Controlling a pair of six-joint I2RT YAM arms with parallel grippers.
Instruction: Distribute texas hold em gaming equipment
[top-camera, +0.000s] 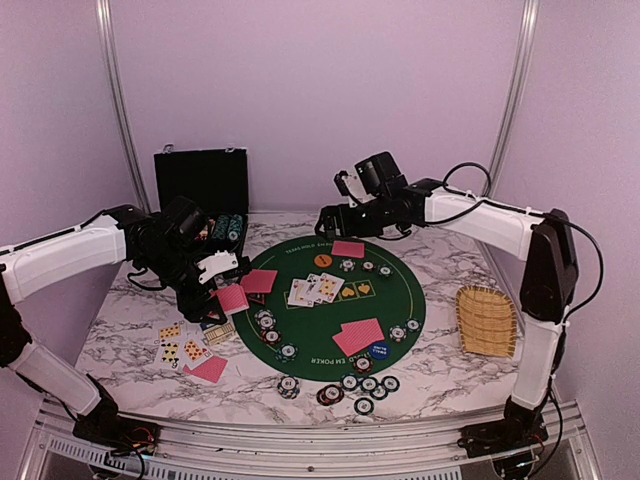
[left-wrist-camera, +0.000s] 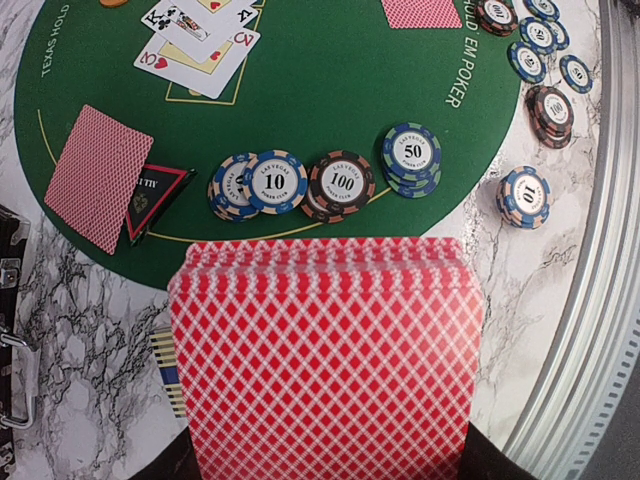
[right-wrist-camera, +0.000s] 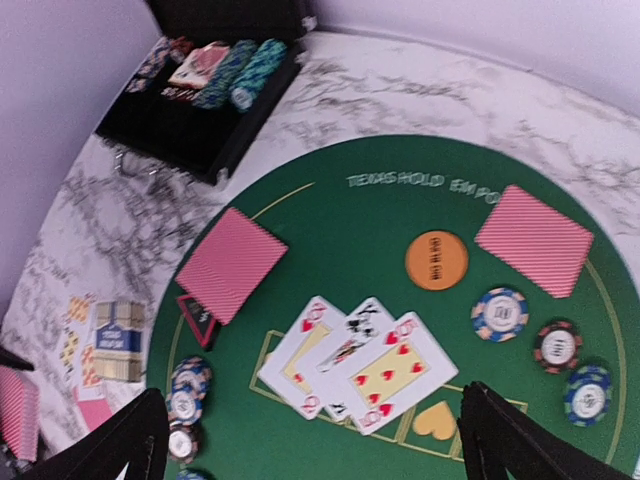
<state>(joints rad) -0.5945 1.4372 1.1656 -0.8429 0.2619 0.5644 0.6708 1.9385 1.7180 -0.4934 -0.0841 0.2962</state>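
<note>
My left gripper (top-camera: 218, 285) is shut on a deck of red-backed cards (left-wrist-camera: 325, 350) that hides its fingers, held just above the left edge of the green poker mat (top-camera: 310, 325). In the left wrist view, chip stacks (left-wrist-camera: 340, 185) lie beyond the deck, beside a card pair (left-wrist-camera: 98, 175) and the triangular red-black marker (left-wrist-camera: 155, 195). My right gripper (top-camera: 335, 215) is open and empty, high over the mat's far edge. Its view shows three face-up cards (right-wrist-camera: 355, 365), the orange button (right-wrist-camera: 436, 260), card pairs (right-wrist-camera: 533, 240) and chips (right-wrist-camera: 500, 313). The blue button (top-camera: 378, 350) lies near the front.
The open black chip case (top-camera: 200, 185) stands at the back left. The wicker basket (top-camera: 487, 320) sits at the right. Several chip stacks (top-camera: 360, 385) lie off the mat at the front. Loose face-up cards (top-camera: 180, 345) lie at the left.
</note>
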